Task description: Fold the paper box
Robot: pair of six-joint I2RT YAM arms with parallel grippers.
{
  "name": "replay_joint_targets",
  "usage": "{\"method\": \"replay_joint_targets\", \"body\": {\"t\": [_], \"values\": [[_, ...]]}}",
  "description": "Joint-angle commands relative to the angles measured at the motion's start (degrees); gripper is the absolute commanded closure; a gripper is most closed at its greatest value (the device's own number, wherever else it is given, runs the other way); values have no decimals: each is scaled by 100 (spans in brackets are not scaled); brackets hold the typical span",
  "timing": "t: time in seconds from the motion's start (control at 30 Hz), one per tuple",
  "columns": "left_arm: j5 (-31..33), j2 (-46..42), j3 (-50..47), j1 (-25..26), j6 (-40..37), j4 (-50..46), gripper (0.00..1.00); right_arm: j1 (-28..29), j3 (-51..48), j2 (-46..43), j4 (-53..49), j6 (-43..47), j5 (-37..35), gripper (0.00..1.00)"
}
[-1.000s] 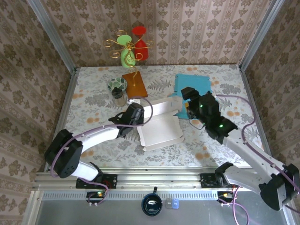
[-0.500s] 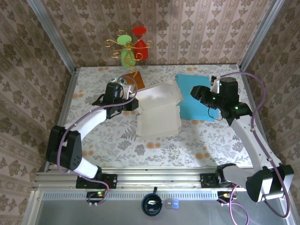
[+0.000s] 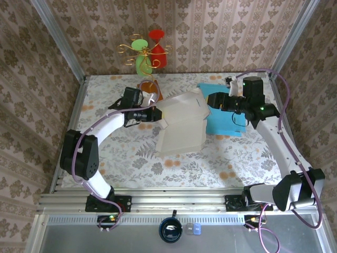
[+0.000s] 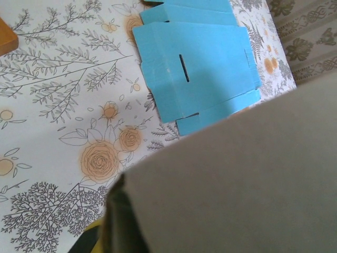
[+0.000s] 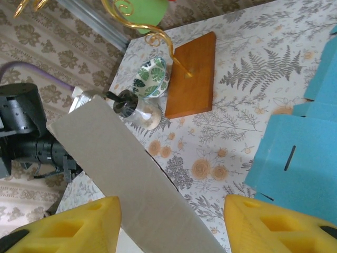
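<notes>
Over the middle of the flower-printed tabletop, the half-formed white paper box is held tilted, its upper panel raised toward the back. Whether its near edge rests on the tabletop I cannot tell. The left claw is pinched together on the box's left edge, and in the left wrist view the pale card lies close against the camera. The right claw sits at the box's upper right corner with its yellow fingers spread apart. A white panel runs between them, unclamped as far as the right wrist view shows. Just beyond lies a flat blue cardboard blank.

The step in hand looks like creasing that raised panel over. To do it well, the left claw should serve as a fixed anchor. The right claw should close near the panel's free edge and swing it about the scored line, so the crease lands straight. A slow arc matters, since thin card buckles if shoved flat-on and a hard pull could slip it from the left grip. The small glass bottle and wooden-based wire stand are near, so the swing should avoid them.
</notes>
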State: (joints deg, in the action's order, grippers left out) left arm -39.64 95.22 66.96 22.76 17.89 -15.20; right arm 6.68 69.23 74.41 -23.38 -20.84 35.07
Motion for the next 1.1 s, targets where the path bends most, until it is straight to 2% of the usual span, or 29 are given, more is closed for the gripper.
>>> {"method": "replay_joint_targets", "body": {"t": [0.0, 0.33, 0.67, 0.97, 1.07], "values": [[-387, 93, 230, -23, -172, -228, 100, 27, 204, 150, -50, 313, 413, 45], [-636, 203, 326, -37, -286, -384, 100, 105, 392, 375, -132, 472, 659, 47], [-664, 172, 349, -51, -339, -475, 100, 408, 743, 677, -483, 858, 339, 47], [-632, 69, 293, -40, -330, -477, 100, 782, 952, 743, -910, 1272, -501, 48], [-629, 20, 242, -43, -321, -468, 100, 960, 1021, 743, -1014, 1434, -1030, 48]]}}
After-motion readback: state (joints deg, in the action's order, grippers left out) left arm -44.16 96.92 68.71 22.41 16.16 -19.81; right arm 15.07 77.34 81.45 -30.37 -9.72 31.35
